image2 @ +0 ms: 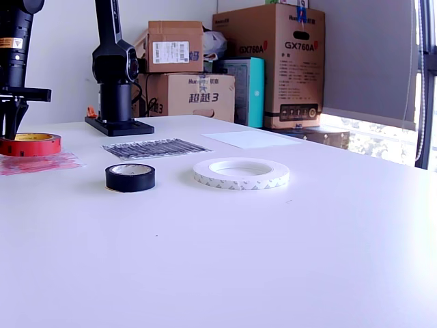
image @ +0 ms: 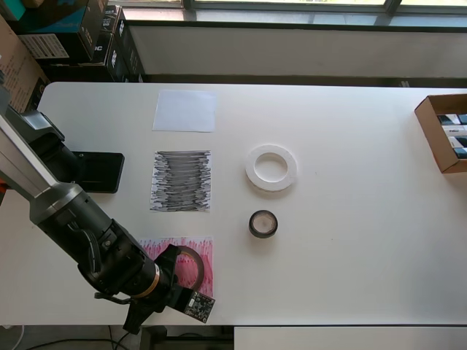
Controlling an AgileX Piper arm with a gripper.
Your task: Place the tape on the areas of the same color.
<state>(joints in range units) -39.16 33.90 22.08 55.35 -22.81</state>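
The dark red-brown tape ring lies on the red scribbled sheet near the table's front edge. My gripper stands over the ring's left side in the overhead view. Its jaws straddle the ring's wall and look closed on it. The black tape ring and the wide white tape ring lie on bare table, right of the sheets in the overhead view. The black scribbled sheet and the white sheet have nothing on them.
The arm's black base stands left of the black sheet in the overhead view. An open cardboard box sits at the table's right edge. Stacked cartons stand behind the table in the exterior view.
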